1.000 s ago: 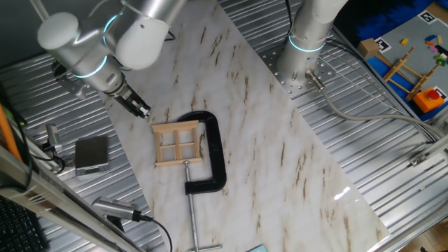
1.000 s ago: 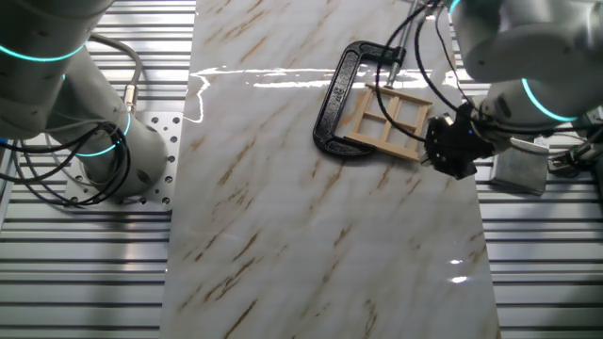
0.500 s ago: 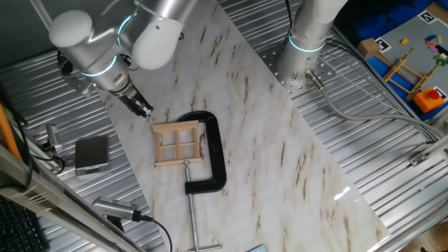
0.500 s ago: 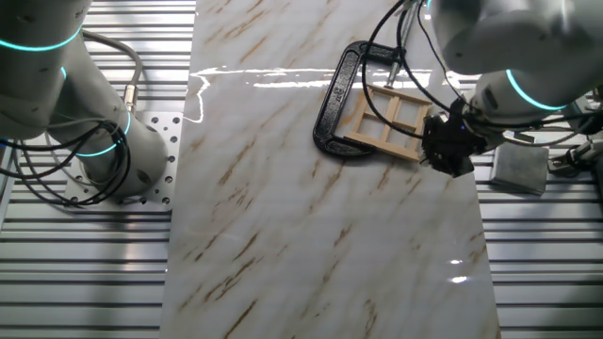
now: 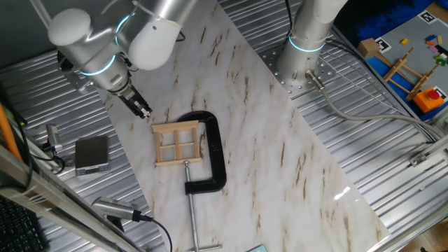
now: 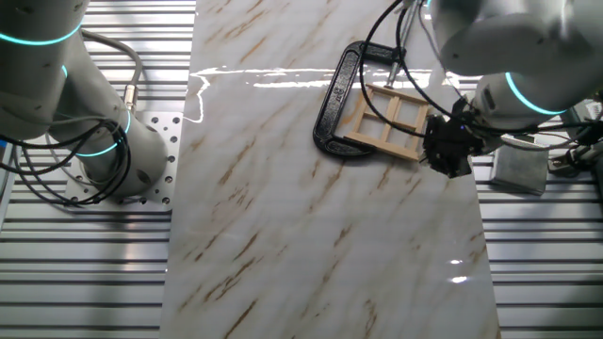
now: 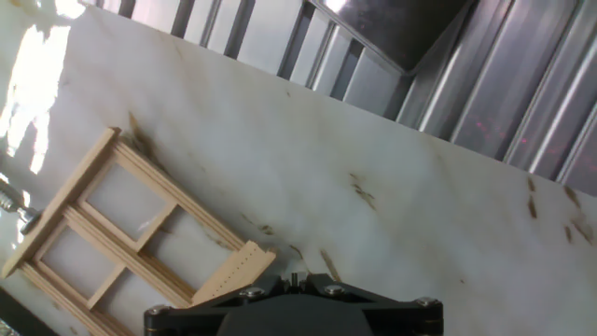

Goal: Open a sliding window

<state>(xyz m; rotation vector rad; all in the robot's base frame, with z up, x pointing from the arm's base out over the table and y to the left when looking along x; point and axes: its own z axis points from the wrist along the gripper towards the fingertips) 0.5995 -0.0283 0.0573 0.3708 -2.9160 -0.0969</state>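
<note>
So the small square light-wood sliding window frame with four panes (image 5: 177, 143) is lying flat on the white marble-pattern tabletop (image 5: 280, 161), near the left edge in one fixed view. A black C-clamp with a steel screw (image 5: 210, 159) wraps round one side of it, the screw rod sticking out along the table and its tip butting up against the frame's edge. In the other fixed view you get the same thing from the opposite side: window (image 6: 389, 121), clamp (image 6: 341, 102) hugging the far side.

The black two-finger gripper (image 5: 138, 108) sits at the end of the silver arm with the glowing teal ring, just beside the corner of the frame and a little apart from it in one fixed view. From the other side the gripper (image 6: 447, 149) looks right up against the frame's near corner, can't say for sure if it's touching. The fingers look close together, but honestly I can't tell whether the claw is closed or a bit open. The hand view only shows the dark gripper body at the bottom edge, with the frame (image 7: 121, 243) tilted just ahead of it.

There's also a small grey box (image 5: 92, 153) on the ribbed metal off to the side.
</note>
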